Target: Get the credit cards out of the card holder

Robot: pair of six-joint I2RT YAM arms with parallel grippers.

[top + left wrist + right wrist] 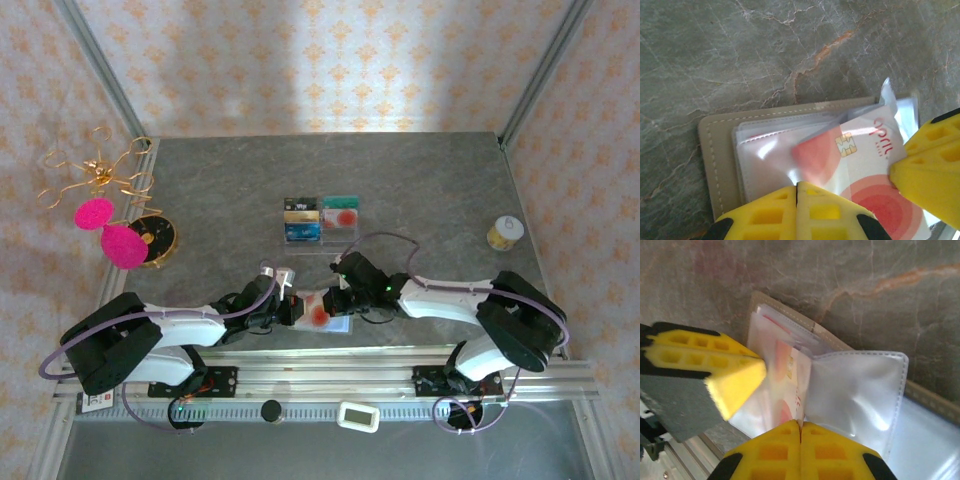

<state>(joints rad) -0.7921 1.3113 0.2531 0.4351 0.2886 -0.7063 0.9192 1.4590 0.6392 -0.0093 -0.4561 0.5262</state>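
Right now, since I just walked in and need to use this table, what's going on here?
Both arms meet at the card holder on the table's near edge. The left gripper is shut on the holder's edge, seemingly steadying it, while the right gripper is shut on a pale, red-blotched credit card that sticks partly out. The card is not yet free.

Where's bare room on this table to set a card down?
Bare stone: between the clear tray and the gold spool, along the far wall behind the tray, and between the tray and the pink-puff stand. Crowded: near middle, around the card holder.
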